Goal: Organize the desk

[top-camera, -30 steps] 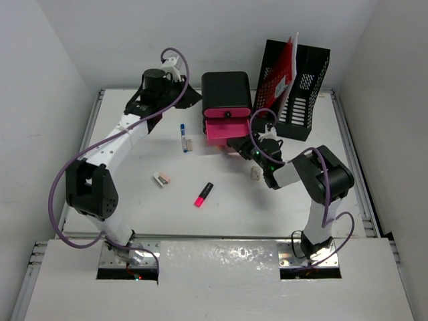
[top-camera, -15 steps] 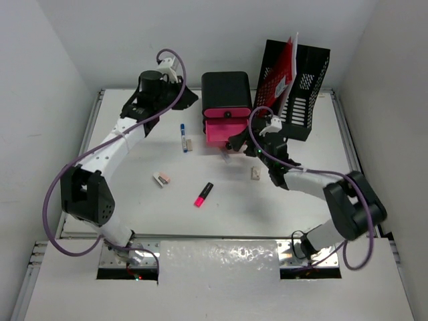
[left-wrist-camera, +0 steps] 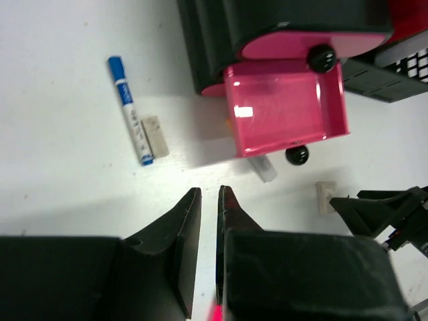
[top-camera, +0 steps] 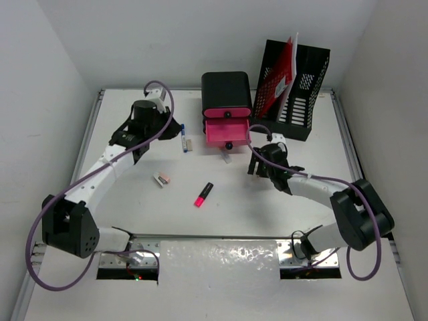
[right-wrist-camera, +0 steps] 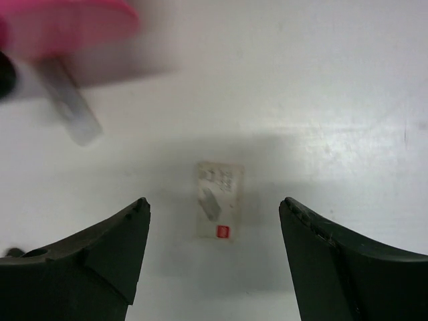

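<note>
The white desk (top-camera: 134,207) holds loose stationery. My right gripper (right-wrist-camera: 214,207) hangs open just above a small pale eraser (right-wrist-camera: 219,199), one finger on each side, not touching it; in the top view this gripper (top-camera: 256,166) sits in front of and to the right of the open pink drawer (top-camera: 226,132). My left gripper (left-wrist-camera: 208,194) is shut with nothing in it and hovers left of the drawer (left-wrist-camera: 286,107), near a blue marker (left-wrist-camera: 132,110) and a second eraser (left-wrist-camera: 154,136). A pink highlighter (top-camera: 203,194) lies mid-desk.
The black drawer box (top-camera: 227,93) stands at the back centre, a black mesh file holder (top-camera: 301,100) with a red folder (top-camera: 275,77) to its right. A small clear piece (top-camera: 227,158) lies before the drawer. Another eraser (top-camera: 162,178) lies left of the highlighter.
My right gripper opened and swung from the drawer front down and right to above the eraser, leaving the clear piece on the desk. My left gripper came forward from the back toward the marker.
</note>
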Controlling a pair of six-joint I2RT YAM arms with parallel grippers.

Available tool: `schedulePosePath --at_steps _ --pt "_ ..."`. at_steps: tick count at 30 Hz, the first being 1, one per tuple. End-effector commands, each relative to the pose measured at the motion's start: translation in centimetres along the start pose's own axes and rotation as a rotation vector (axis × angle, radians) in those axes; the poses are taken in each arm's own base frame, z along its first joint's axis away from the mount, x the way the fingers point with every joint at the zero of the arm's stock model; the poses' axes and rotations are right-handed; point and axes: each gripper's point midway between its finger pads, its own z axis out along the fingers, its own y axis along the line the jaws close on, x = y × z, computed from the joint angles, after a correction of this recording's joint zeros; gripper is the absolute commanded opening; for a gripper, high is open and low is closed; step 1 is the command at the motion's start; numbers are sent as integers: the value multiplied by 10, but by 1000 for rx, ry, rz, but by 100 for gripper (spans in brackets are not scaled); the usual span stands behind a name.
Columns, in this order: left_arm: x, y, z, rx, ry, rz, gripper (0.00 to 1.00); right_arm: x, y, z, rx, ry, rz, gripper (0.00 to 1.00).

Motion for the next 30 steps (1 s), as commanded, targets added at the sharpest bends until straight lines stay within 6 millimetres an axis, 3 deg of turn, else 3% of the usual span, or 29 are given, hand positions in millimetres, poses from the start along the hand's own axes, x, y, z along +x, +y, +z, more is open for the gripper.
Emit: schedulePosePath --at_steps 1,10,13,14,15,18,21,27,30 --pt "-6 -1 -16 -11 -55 -11 9 21 -10 6 40 49 12 76" --pt "-4 2 -24 -22 -69 -3 9 40 -11 20 45 79 19 74" --pt "-4 4 -24 -25 -74 -6 9 44 -14 19 51 79 4 66" --pt "-2 4 -23 -22 -71 -8 9 45 -15 19 53 79 -2 60" --pt "-1 4 -23 -22 -71 -9 9 46 -16 19 55 80 -11 36" --pt "1 5 -22 -24 -69 -9 9 51 -22 15 89 116 -31 0" --pt "0 7 -23 -31 -72 -4 9 48 -24 4 112 137 -46 0" --pt "1 12 -24 -55 -75 15 10 -29 5 -44 80 -17 -125 0" --pt "10 19 -20 -78 -55 14 10 -92 42 -52 2 -135 -127 1"
